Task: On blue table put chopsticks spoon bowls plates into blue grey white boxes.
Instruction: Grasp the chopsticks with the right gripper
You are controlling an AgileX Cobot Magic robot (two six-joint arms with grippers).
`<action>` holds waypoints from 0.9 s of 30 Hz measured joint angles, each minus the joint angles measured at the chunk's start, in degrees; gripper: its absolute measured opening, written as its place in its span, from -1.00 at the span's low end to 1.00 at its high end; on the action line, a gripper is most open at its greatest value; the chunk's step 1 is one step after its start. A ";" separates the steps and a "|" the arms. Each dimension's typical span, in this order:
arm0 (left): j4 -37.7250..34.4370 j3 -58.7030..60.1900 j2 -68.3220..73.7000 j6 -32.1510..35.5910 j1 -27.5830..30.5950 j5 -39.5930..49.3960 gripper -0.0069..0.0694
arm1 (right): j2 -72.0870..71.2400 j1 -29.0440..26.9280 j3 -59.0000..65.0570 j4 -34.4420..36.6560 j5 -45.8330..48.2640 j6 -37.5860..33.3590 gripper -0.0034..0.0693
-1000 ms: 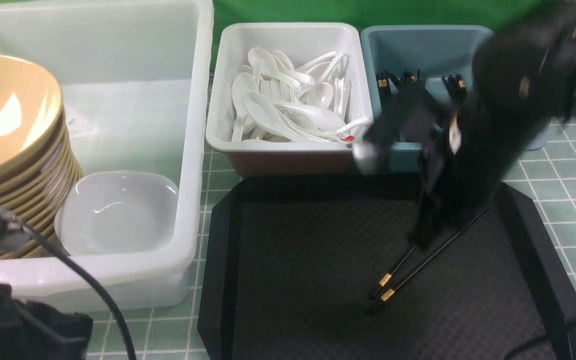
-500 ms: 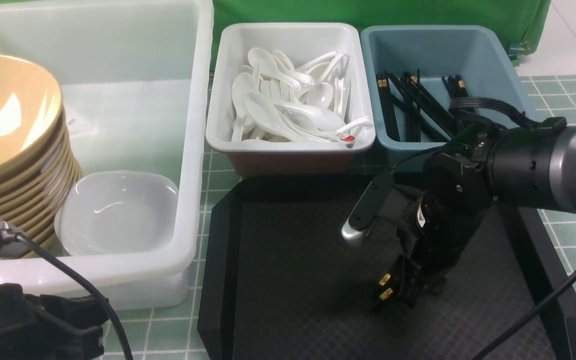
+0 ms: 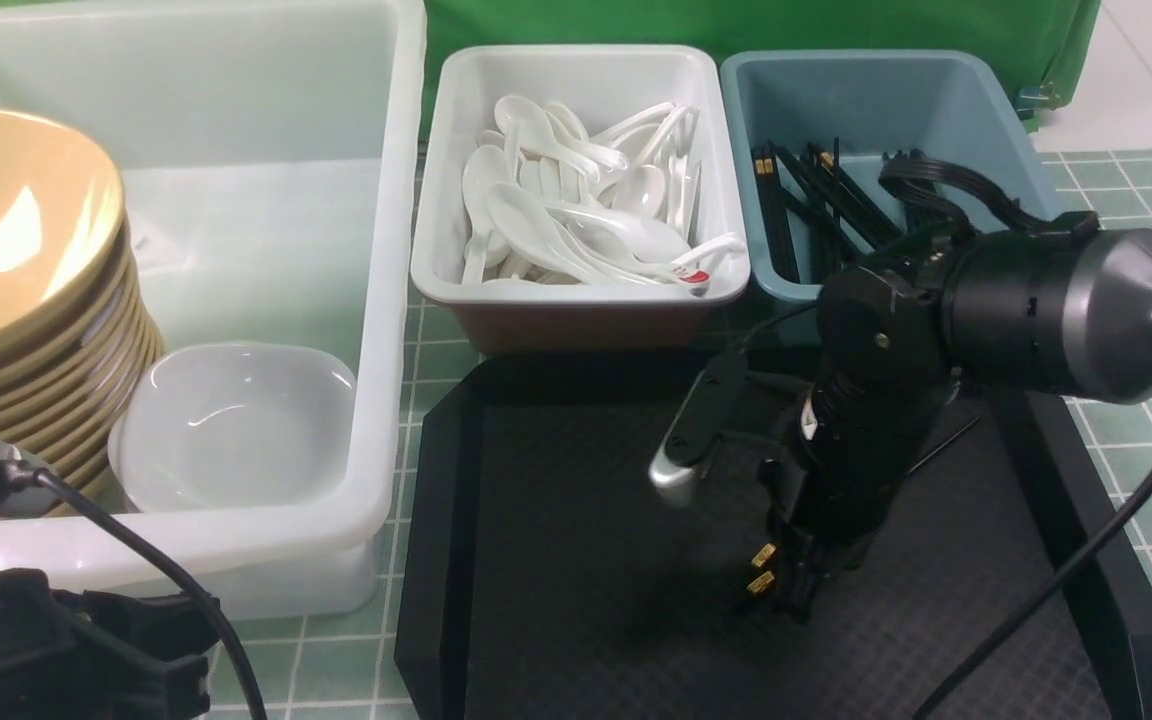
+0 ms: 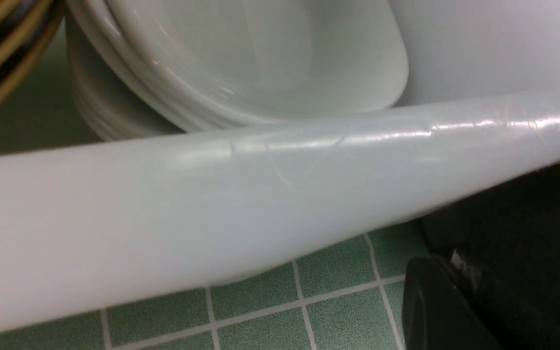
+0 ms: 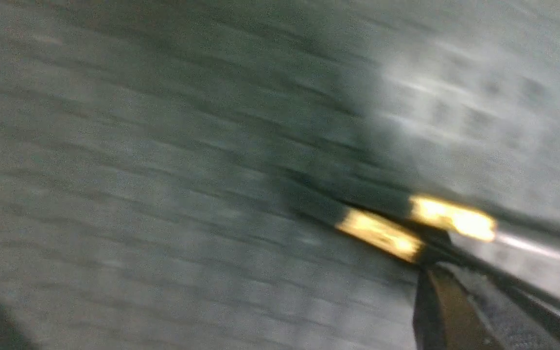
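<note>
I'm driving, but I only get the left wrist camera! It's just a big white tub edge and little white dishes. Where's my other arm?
Observer: Your right end effector is down on the black tray, at the gold-banded ends of the chopsticks.
Operator: Did it catch them?
Observer: Looks like it. The jaws are shut, and the right wrist view shows both gold bands right beside them.
Operator: Where do they go?
Observer: Probably the blue box behind the tray. There are other chopsticks lying inside it.
</note>
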 joint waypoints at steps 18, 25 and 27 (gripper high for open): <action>-0.59 0.00 0.00 1.04 0.00 0.00 -0.81 | 3.79 0.37 -3.64 -4.65 0.20 -11.75 0.23; -0.68 0.00 0.00 1.04 0.00 0.00 -0.81 | 4.24 0.39 -4.73 -2.41 1.09 -14.97 -0.37; -0.73 0.00 0.00 1.04 0.00 0.00 -0.81 | 4.69 0.39 -5.75 -0.24 0.44 -15.07 -0.52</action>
